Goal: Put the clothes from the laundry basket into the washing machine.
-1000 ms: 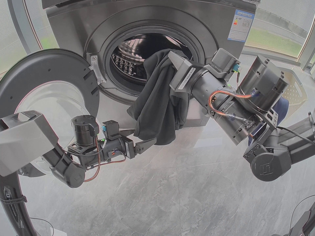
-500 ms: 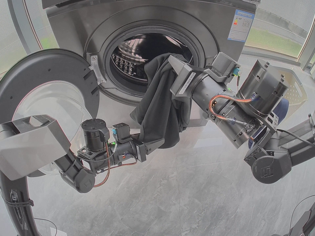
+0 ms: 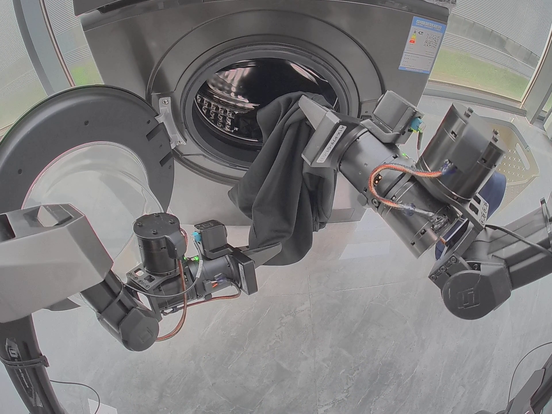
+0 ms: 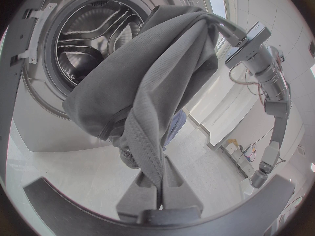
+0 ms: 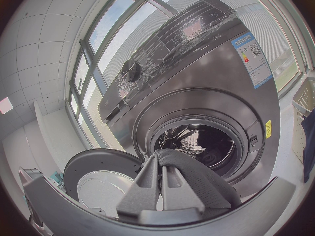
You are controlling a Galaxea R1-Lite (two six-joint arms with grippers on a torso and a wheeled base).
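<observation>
A dark grey garment point(image 3: 284, 173) hangs in front of the open drum point(image 3: 253, 104) of the washing machine point(image 3: 259, 24). My right gripper point(image 3: 306, 106) is shut on its top edge at the drum's mouth; the wrist view shows the garment point(image 5: 197, 174) draped over the shut fingers point(image 5: 177, 184). My left gripper point(image 3: 275, 250) is shut on the garment's lower hem, low in front of the machine, and the hem point(image 4: 147, 154) runs down between its fingers point(image 4: 177, 187). The laundry basket point(image 3: 514, 156) stands at the right with a blue cloth point(image 3: 493, 186) in it.
The round door point(image 3: 80, 145) of the washing machine stands swung open at the left, just behind my left arm. Grey floor tiles point(image 3: 345, 340) spread out in front. Windows point(image 3: 494, 35) rise behind the machine.
My left gripper rose and went right to the garment's hem, then shut on it. My right gripper edged slightly right with the top edge.
</observation>
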